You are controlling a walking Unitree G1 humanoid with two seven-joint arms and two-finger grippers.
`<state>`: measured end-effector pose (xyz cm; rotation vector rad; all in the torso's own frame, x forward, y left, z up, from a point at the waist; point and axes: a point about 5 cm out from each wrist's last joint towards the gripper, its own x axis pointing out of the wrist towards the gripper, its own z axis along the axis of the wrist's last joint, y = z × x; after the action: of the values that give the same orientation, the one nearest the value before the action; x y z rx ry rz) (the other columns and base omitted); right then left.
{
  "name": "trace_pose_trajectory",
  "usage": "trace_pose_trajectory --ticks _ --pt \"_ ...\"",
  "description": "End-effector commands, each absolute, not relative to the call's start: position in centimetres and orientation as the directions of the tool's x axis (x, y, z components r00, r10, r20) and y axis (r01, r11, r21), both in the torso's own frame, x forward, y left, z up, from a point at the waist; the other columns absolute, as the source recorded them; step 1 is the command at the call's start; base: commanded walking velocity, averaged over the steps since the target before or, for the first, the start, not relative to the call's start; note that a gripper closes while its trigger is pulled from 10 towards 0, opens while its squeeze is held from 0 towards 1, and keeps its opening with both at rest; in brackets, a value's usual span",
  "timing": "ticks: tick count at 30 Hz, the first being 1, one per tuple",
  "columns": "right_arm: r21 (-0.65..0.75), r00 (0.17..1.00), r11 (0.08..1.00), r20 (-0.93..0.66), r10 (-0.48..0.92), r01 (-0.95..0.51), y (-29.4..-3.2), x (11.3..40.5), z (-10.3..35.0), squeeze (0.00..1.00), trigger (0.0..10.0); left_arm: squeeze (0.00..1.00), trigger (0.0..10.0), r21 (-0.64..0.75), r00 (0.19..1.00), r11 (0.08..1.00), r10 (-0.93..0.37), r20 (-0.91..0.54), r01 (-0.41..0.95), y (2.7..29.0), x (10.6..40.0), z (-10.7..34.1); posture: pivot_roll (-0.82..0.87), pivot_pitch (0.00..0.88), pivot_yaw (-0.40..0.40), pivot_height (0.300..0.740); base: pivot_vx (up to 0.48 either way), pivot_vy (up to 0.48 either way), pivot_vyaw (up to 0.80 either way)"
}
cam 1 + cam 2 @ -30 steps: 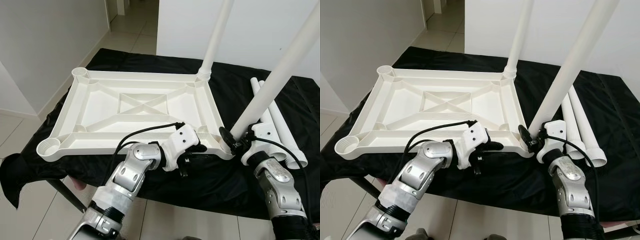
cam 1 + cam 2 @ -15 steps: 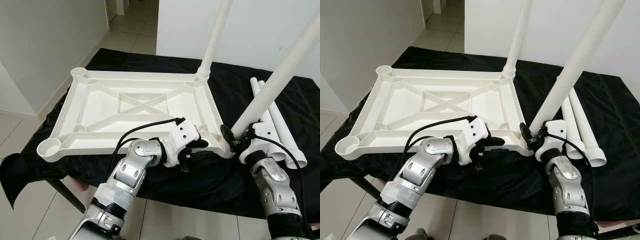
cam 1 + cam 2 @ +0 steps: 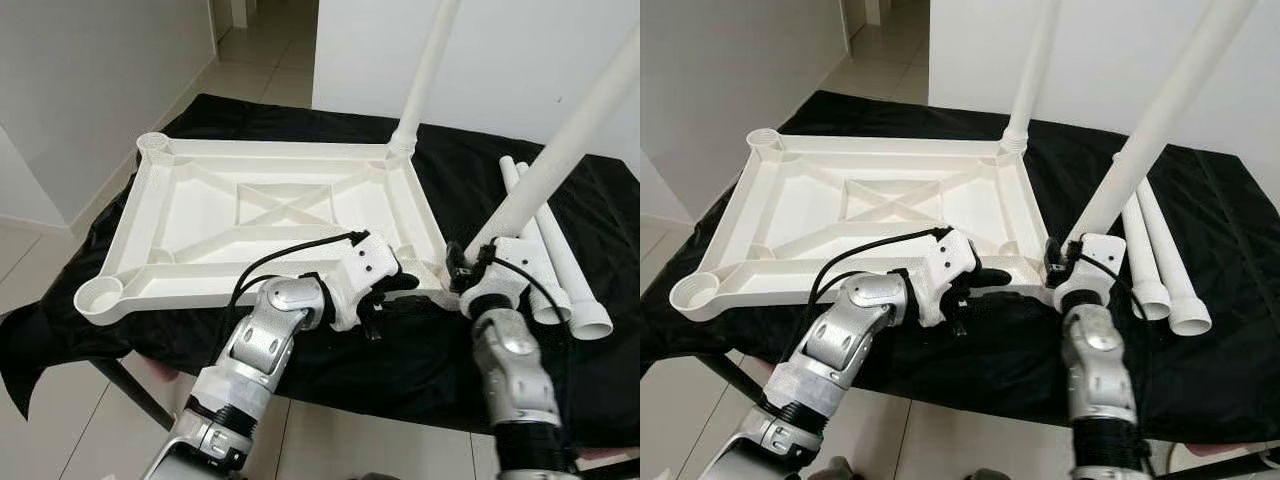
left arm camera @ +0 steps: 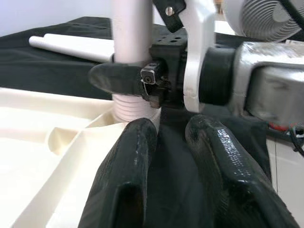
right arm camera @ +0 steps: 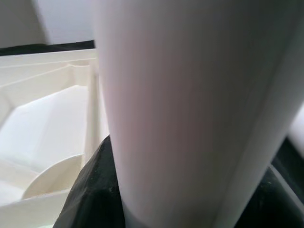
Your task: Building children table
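Note:
The white table top (image 3: 200,288) lies upside down on a black cloth. One white leg (image 3: 425,70) stands in its far right corner socket. My right gripper (image 3: 470,268) is shut on a second leg (image 3: 570,140), which leans to the right. Its threaded end (image 4: 128,107) sits at the near right corner socket. My left gripper (image 3: 395,285) lies along the near rim beside that corner. Its fingers (image 4: 135,156) stand slightly open with only black cloth between them.
Two more white legs (image 3: 1165,265) lie side by side on the black cloth (image 3: 470,180) right of the table top. The cloth-covered stand ends at its near edge just under my arms, with tiled floor (image 3: 60,330) below. A white wall rises behind.
My right forearm has swung left under the held leg, whose lower end has closed in on the near right corner. My left gripper has barely moved.

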<state>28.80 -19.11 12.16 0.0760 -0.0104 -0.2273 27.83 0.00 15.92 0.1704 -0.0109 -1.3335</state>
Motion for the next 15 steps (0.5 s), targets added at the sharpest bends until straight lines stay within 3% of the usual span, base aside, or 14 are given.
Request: trace_pose_trajectory --ticks 1,4,5,15 --pt "0.086 0.94 0.939 -0.118 -0.321 0.332 -17.6 27.9 10.1 0.0 10.0 0.0 10.0 0.142 0.418 0.405 -0.905 -0.078 0.903 0.4 28.6 15.5 0.02 0.0 -0.042 0.74 0.0 0.0 0.0" --pt "0.11 0.929 0.924 -0.116 -0.353 0.365 -16.9 27.8 10.2 0.0 10.0 0.0 10.0 0.142 0.418 0.405 -0.905 -0.078 0.903 0.4 28.6 15.5 0.02 0.0 -0.042 0.74 0.0 0.0 0.0" --pt "0.13 0.935 0.927 -0.097 -0.34 0.351 -15.3 27.9 10.7 0.0 10.0 0.0 10.0 0.137 0.424 0.412 -0.903 -0.075 0.901 0.6 28.7 15.5 0.02 0.0 -0.045 0.74 0.0 0.0 0.0" --pt "0.14 0.937 0.927 -0.092 -0.337 0.347 -15.4 27.8 11.1 0.0 10.0 0.0 10.0 0.135 0.42 0.409 -0.905 -0.071 0.903 0.6 28.7 15.5 0.02 0.0 -0.043 0.74 0.0 0.0 0.0"
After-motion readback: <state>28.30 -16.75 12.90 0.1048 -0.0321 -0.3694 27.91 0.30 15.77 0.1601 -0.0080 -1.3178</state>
